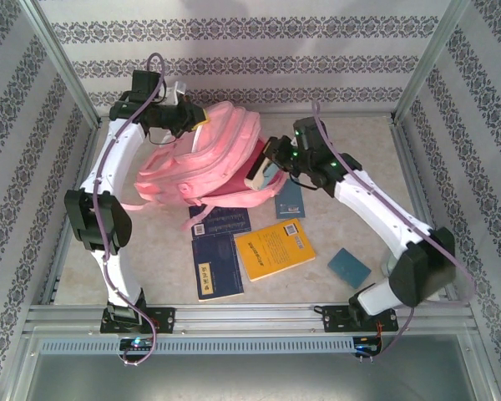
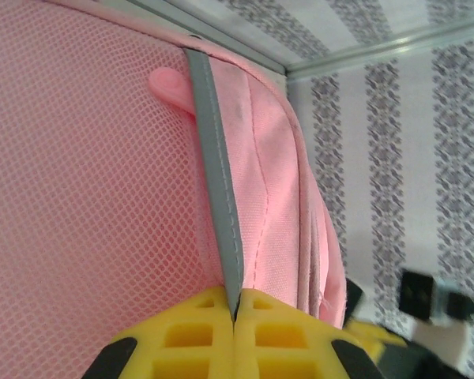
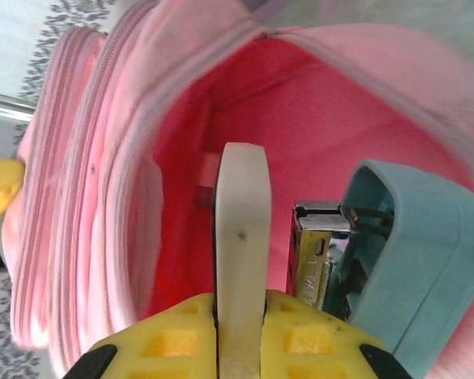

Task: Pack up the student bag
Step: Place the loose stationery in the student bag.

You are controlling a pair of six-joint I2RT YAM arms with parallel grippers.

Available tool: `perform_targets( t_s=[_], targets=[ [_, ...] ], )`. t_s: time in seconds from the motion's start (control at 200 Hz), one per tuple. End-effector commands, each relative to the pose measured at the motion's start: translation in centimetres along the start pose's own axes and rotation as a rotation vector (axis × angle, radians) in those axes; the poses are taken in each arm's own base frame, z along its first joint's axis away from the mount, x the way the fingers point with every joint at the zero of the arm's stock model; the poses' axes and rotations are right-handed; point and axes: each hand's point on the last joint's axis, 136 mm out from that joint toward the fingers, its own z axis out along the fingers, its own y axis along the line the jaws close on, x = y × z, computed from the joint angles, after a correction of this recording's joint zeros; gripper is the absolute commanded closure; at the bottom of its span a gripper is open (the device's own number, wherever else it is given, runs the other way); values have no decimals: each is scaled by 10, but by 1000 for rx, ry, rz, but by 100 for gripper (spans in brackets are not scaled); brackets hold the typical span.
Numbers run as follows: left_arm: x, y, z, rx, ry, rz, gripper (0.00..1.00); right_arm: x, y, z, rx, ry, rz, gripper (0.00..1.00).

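Your left gripper (image 1: 190, 119) sits at the table's 11 o'clock and is clenched on the student bag (image 1: 202, 159) at its top edge. On the left wrist camera, the yellow fingers (image 2: 189, 335) meet with no gap. They pinch the bag's grey trim strip (image 2: 217, 174), with pink mesh at the strip's 9 o'clock and smooth pink fabric at its 3 o'clock.

The bag lies on the table (image 1: 351, 217) left of centre, toward the back wall. Its straps trail toward 8 o'clock, and its open mouth faces 4 o'clock.

At the bag's 6 o'clock, a dark blue book (image 1: 220, 221) lies just beside its lower edge. A second dark blue book (image 1: 215, 266) lies at the first one's 6 o'clock. A yellow book (image 1: 275, 248) lies at the second book's 2 o'clock, with their edges touching or nearly so.

Your right gripper (image 1: 271, 160) is at the bag's 3 o'clock, right at the mouth, and it is grasping a stapler (image 1: 261, 173). On the right wrist camera, the fingers grip the stapler's white arm (image 3: 241, 213). Its metal magazine and pale blue body (image 3: 411, 253) are at the arm's 3 o'clock, with the bag's deep pink lining behind them.

A blue book (image 1: 290, 199) lies at that gripper's 5 o'clock. A small teal book (image 1: 349, 267) lies well apart, at the yellow book's 4 o'clock.
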Motion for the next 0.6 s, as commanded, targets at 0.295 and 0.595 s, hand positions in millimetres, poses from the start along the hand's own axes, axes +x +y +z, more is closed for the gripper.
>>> perform_targets(
  t_s=[0.295,0.595],
  targets=[
    [23,-115,-53,328,-2,218,100,29,68,121,-341,100,95,100],
    [23,-113,-53,316,-9,221,100,58,72,185,-324,155,121,29]
  ],
)
